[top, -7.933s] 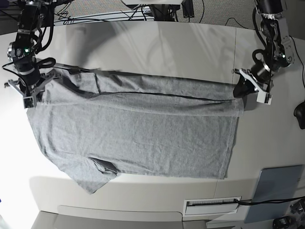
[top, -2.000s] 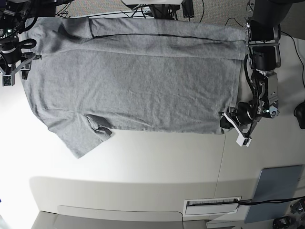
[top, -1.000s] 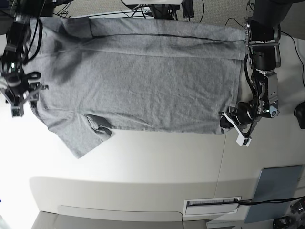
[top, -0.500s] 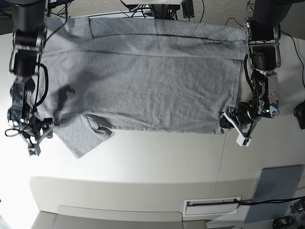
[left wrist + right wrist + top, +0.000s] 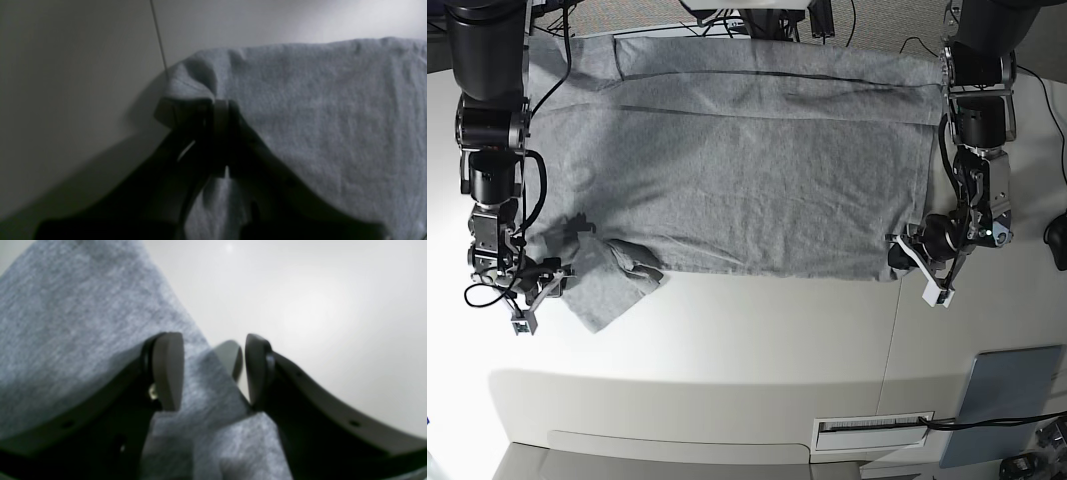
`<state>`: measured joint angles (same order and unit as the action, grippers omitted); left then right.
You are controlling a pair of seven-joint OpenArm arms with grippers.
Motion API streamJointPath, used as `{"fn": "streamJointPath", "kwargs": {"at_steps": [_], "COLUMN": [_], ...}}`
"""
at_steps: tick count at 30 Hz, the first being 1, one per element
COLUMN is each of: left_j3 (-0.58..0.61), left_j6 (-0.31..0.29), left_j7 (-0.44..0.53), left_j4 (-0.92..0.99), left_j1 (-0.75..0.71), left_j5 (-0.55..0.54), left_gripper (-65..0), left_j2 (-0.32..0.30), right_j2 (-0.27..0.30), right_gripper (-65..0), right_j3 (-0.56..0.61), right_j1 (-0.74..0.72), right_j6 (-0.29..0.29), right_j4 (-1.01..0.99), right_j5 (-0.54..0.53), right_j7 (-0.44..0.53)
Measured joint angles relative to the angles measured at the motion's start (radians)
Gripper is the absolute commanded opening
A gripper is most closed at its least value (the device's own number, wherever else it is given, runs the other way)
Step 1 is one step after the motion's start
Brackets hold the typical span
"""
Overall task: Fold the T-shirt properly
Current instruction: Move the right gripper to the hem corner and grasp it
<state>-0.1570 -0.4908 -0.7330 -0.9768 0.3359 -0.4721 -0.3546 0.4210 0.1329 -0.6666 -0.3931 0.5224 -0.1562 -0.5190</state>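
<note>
The heather-grey T-shirt point(image 5: 727, 170) lies spread flat on the white table, plain side up, with its top edge hanging over the far edge. Its lower left sleeve point(image 5: 612, 285) is rumpled. My left gripper point(image 5: 905, 256) is shut on the shirt's lower right hem corner; in the left wrist view the gripper point(image 5: 213, 110) pinches a bunched fold of the shirt point(image 5: 317, 100). My right gripper point(image 5: 542, 290) sits at the left edge of that sleeve. In the right wrist view the gripper point(image 5: 213, 371) is open and the grey cloth point(image 5: 66, 323) runs between its fingers point(image 5: 166, 370).
A grey pad point(image 5: 1007, 400) and a white label strip point(image 5: 872, 432) lie at the front right. A dark object point(image 5: 1057, 240) sits at the right edge. Cables run along the far edge point(image 5: 757, 25). A table seam point(image 5: 895, 340) runs down near my left gripper.
My right arm has swung from the shirt's far left corner down to the lower left sleeve, now straddling its edge. The shirt was dragged farther back earlier. My left gripper has moved nearer and lower.
</note>
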Motion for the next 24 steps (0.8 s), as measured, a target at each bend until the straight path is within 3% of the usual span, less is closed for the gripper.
{"fn": "streamJointPath", "kwargs": {"at_steps": [5,12,15,18,24], "left_j3": [0.0,0.0,0.0,0.0,0.001], "left_j6": [0.0,0.0,0.0,0.0,0.0], "left_j7": [0.0,0.0,0.0,0.011,0.018], "left_j4": [0.0,0.0,0.0,0.0,-0.039], "left_j1": [0.0,0.0,0.0,0.0,-0.008], "left_j5": [0.0,0.0,0.0,0.0,0.016], "left_gripper": [-65.0,-65.0,-65.0,-65.0,-65.0], "left_j2": [0.0,0.0,0.0,0.0,0.0], "right_j2": [-0.035,-0.064,-0.072,-0.072,-0.053], "right_gripper": [-37.1,-64.0,-65.0,-65.0,-65.0], "right_j3": [-0.003,-0.006,-0.005,-0.005,-0.001], "right_j1": [-0.024,-0.029,-0.029,-0.022,0.009], "right_j6": [0.009,0.027,0.083,0.095,0.103], "right_j4": [-0.058,-0.069,-0.068,-0.037,0.105], "right_j5": [0.072,0.14,0.145,0.16,0.186], "right_j7": [0.019,0.01,0.013,0.001,-0.164]}}
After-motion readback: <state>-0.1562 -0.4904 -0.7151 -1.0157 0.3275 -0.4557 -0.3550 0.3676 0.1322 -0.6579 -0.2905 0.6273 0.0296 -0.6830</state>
